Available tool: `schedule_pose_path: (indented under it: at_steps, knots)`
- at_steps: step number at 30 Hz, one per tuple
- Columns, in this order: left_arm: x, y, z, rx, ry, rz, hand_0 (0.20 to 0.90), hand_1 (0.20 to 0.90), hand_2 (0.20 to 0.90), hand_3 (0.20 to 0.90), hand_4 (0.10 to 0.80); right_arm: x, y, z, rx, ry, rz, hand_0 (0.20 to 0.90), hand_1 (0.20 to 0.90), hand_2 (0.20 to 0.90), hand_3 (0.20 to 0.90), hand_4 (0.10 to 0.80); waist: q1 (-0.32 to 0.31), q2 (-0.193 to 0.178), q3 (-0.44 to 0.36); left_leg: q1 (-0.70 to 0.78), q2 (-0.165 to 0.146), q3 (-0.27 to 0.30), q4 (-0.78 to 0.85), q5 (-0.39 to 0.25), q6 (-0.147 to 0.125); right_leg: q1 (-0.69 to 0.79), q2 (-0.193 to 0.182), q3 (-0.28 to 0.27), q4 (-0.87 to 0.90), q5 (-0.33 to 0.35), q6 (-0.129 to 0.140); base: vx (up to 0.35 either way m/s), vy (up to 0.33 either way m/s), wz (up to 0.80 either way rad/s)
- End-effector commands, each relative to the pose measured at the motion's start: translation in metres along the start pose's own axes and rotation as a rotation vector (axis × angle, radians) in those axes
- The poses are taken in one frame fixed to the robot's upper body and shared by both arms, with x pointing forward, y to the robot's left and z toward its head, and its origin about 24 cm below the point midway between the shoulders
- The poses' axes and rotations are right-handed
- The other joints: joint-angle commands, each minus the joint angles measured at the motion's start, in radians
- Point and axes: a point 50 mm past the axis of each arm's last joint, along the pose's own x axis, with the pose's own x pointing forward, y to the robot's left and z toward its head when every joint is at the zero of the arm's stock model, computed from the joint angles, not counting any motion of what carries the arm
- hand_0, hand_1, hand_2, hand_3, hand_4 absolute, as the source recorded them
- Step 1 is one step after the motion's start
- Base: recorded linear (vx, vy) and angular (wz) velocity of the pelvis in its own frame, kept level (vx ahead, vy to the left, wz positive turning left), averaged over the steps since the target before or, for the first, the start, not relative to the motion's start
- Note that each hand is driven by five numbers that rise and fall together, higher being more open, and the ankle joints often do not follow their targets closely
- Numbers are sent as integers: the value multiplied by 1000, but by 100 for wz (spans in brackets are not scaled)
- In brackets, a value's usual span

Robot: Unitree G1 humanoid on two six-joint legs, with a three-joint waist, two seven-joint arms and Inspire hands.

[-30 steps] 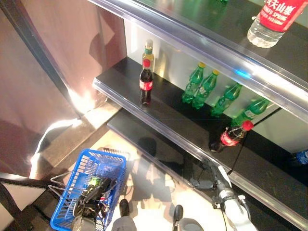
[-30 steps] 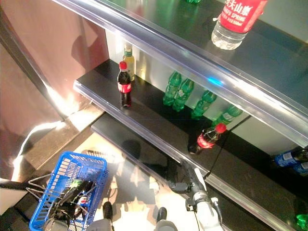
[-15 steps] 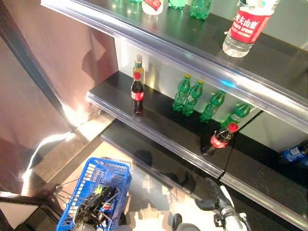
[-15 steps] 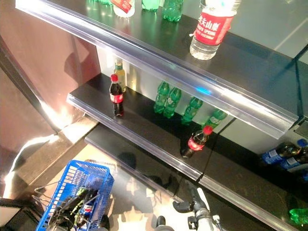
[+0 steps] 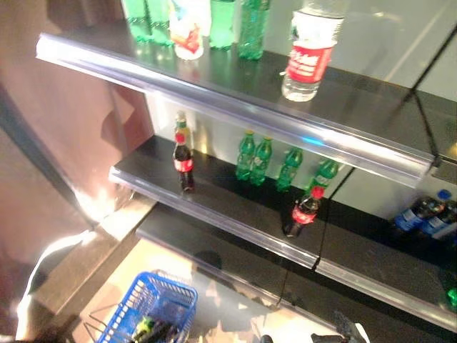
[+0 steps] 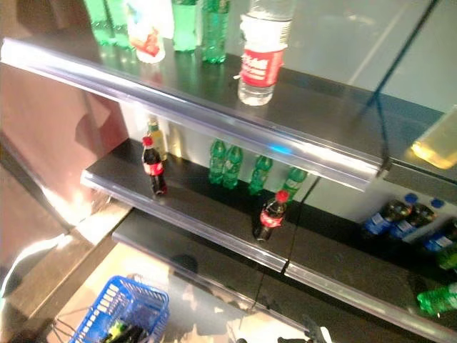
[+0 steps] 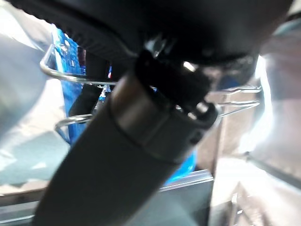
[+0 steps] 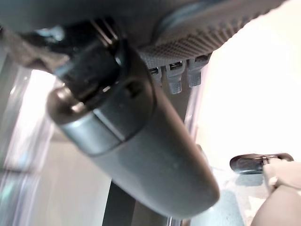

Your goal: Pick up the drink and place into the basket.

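A blue wire-handled basket [image 5: 161, 309] hangs at the lower left, below the shelves. My left hand [image 7: 141, 117] is curled on its wire handle [image 7: 61, 80], and a dark bottle [image 7: 89, 101] lies inside. On the middle shelf [image 5: 214, 207] stand two cola bottles with red caps, one at the left [image 5: 183, 161] and one near the front edge [image 5: 303, 213]. My right hand [image 5: 343, 332] barely shows at the bottom edge, below that shelf and far from any bottle. Its fingers [image 8: 176, 77] look straight and hold nothing.
Several green bottles [image 5: 260, 157] stand at the back of the middle shelf, with a yellowish bottle [image 5: 181, 125] behind the left cola. The top shelf holds a large water bottle [image 5: 307, 50] and more green bottles [image 5: 250, 28]. Blue-labelled bottles [image 5: 421, 214] stand at the right.
The camera has tilted upward, so shelves, basket and both hands sit lower in the picture. The top shelf's bottles have come into view. No bottle on the shelves has moved.
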Motion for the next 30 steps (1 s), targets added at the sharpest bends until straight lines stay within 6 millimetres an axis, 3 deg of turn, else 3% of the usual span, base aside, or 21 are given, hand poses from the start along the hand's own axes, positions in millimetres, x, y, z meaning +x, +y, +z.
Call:
schedule_pose_path:
  at_steps: [1, 4, 6, 10, 13, 15, 19, 21, 24, 26, 30]
  knots:
    - [3, -44, 95, 81, -410, -245, 300, 300, 300, 200, 100, 10, -44, 37, 78, -120, -114, 900, 900, 900, 900, 800, -10, 57, 42, -72, -46, -37, 150, -118, 69, -16, -23, -13, 59, -13, 22, -91, 282, -66]
    - [4, -44, 95, 76, -381, -249, 300, 300, 300, 200, 100, 11, -46, 38, 100, -109, -104, 900, 900, 900, 900, 800, -24, 45, 50, -70, -81, -24, 160, -141, 79, -84, -65, 14, 28, 97, 62, -84, 163, -105]
    - [4, -42, 99, 91, -374, -266, 300, 300, 300, 200, 100, 12, -44, 40, 123, -110, -76, 900, 900, 900, 900, 800, -21, 41, 67, -59, -77, 22, 171, -152, 74, -144, -87, -38, 16, 158, 76, -177, 41, -148]
    - [3, -46, 102, 104, -358, -326, 300, 300, 300, 200, 100, 13, -36, 37, 151, -85, -49, 900, 900, 900, 900, 800, -18, 47, 61, -69, -62, 57, 139, -130, 95, -158, -60, -38, 105, 109, 50, -243, -18, -137]
    - [5, -49, 101, 105, -340, -342, 300, 300, 300, 200, 100, 13, -33, 33, 160, -65, -44, 900, 900, 900, 900, 800, -19, 53, 45, -69, -59, 74, 105, -111, 111, -138, -41, -41, 150, 71, 39, -208, -105, -38]
    - [6, -52, 102, 95, -328, -353, 300, 300, 300, 200, 100, 13, -27, 30, 158, -46, -20, 900, 900, 900, 900, 800, -11, 50, 18, -82, -58, 87, 88, -93, 123, -90, -13, -59, 177, 8, 25, -248, -238, -44]
    - [7, -59, 98, 66, -316, -360, 300, 300, 300, 200, 100, 15, -16, 32, 153, -14, 5, 900, 900, 900, 900, 800, 5, 41, -3, -86, -34, 119, 83, -75, 91, -35, 4, -114, 63, -1, 21, -94, -205, -69]
    - [7, -66, 95, 77, -292, -380, 300, 300, 300, 200, 100, 16, -12, 34, 152, -13, 21, 900, 900, 900, 900, 800, -4, 45, -5, -70, 5, 143, 63, -44, 59, -19, 26, -121, 51, -24, 0, -54, -151, -33]
    - [8, -75, 88, 98, -266, -403, 300, 300, 300, 200, 100, 16, -9, 35, 155, -12, 30, 900, 900, 900, 900, 800, -12, 50, -5, -67, 29, 154, 52, -18, 39, -1, 40, -140, 49, -39, -18, -37, -69, 1]
    - [8, -80, 82, 87, -246, -416, 300, 300, 300, 200, 100, 16, -9, 34, 135, -5, 39, 900, 900, 900, 900, 800, -14, 57, -10, -59, 39, 158, 34, -3, 22, 21, 40, -169, 35, -46, -23, -36, -22, 14]
    - [8, -77, 75, 93, -222, -417, 300, 300, 300, 200, 100, 15, -10, 32, 134, 4, 40, 900, 900, 900, 900, 800, -12, 67, -17, -51, 34, 150, 14, 4, 17, 34, 38, -191, 24, -47, -23, -1, 9, 8]
